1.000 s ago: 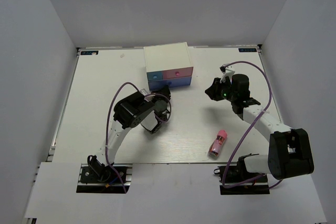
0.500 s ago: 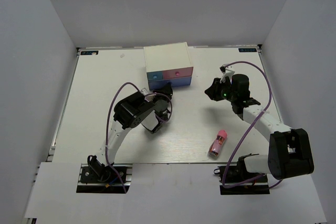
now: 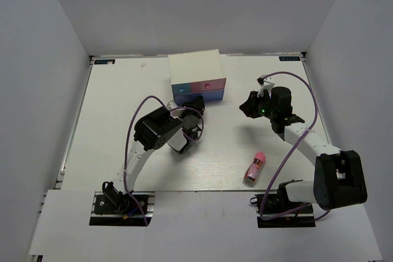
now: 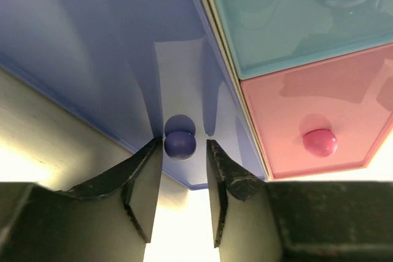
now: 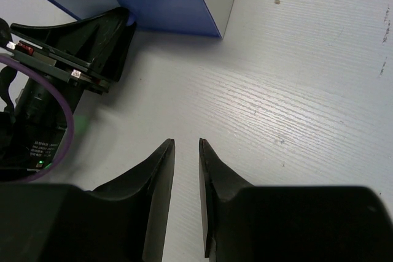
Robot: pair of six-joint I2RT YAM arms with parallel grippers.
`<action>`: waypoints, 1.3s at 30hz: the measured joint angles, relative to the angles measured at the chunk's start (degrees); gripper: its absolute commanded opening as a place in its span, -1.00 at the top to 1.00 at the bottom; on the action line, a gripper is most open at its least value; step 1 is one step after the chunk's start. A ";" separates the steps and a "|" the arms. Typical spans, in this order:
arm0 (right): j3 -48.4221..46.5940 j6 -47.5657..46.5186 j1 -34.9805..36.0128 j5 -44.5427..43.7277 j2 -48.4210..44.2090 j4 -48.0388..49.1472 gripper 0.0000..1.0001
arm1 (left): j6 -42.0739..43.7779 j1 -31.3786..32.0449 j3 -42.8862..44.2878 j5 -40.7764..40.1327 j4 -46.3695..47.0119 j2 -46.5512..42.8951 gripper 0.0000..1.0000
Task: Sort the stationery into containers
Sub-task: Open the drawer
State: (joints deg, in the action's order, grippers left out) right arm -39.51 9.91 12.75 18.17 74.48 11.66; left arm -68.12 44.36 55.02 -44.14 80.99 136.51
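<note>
L pincer (image 4: 184, 153) nearer periwinkle drawer (image 4: 92, 41) knob (image 4: 180, 145)

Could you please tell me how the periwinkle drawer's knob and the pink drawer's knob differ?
The periwinkle knob sits between the fingers of the left claw; the pink knob stands free to one side. The periwinkle knob is blue-violet, on the wide drawer; the pink knob is magenta, on a small drawer. Both are tiny and round.
</note>
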 measured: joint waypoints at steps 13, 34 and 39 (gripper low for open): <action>0.02 0.00 0.00 -0.02 0.00 0.00 0.43 | 0.17 0.00 0.02 -0.09 -0.37 0.22 0.68; 0.02 0.00 0.00 0.07 0.02 0.02 0.43 | 0.15 0.33 -5.18 0.52 3.80 -0.63 0.81; 0.02 -1.51 0.00 4.94 0.02 0.22 0.65 | 0.17 0.35 -5.60 0.68 3.74 -0.98 0.81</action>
State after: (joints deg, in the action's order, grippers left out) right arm -39.48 8.40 12.75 23.11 74.50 11.88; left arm -67.94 44.71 49.43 -43.46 84.73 135.52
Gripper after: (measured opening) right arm 0.212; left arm 0.327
